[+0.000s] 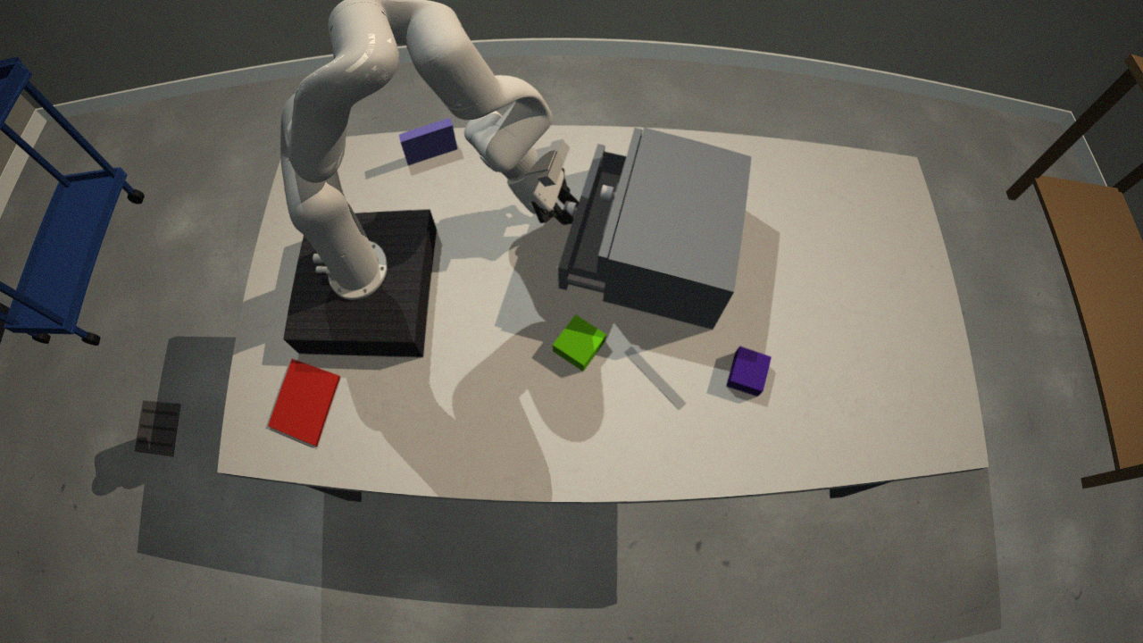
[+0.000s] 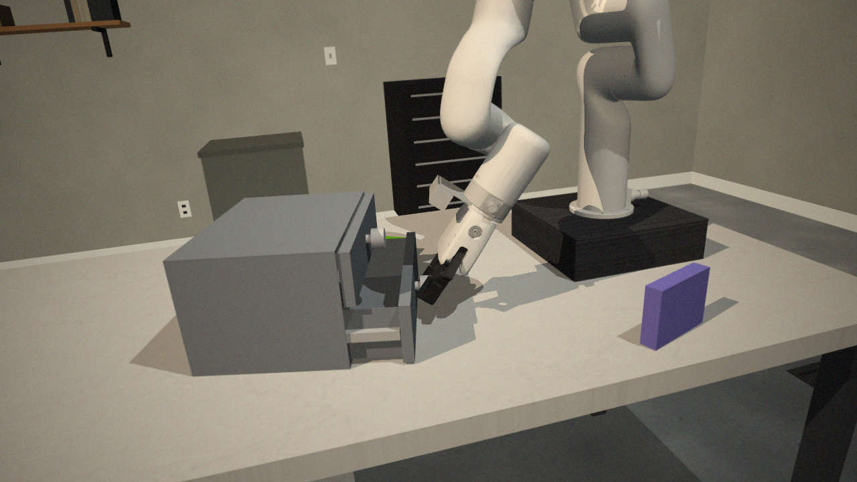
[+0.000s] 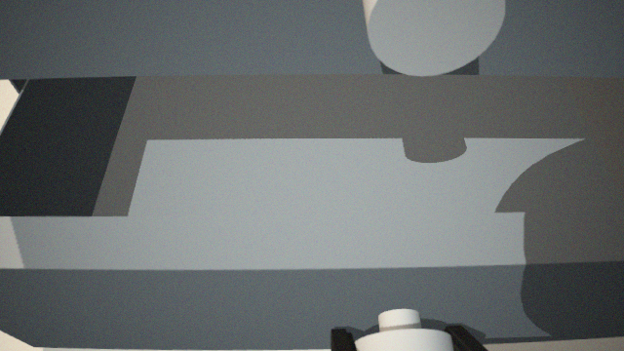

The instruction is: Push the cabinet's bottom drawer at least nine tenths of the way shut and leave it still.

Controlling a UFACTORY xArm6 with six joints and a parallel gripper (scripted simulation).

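One gripper (image 2: 440,276) is pinched on the bottom drawer's knob (image 3: 400,319); the bottom drawer (image 1: 587,231) stands partly out of the grey cabinet (image 1: 679,212), which sits on the table (image 1: 838,320) near a green block (image 1: 579,341)
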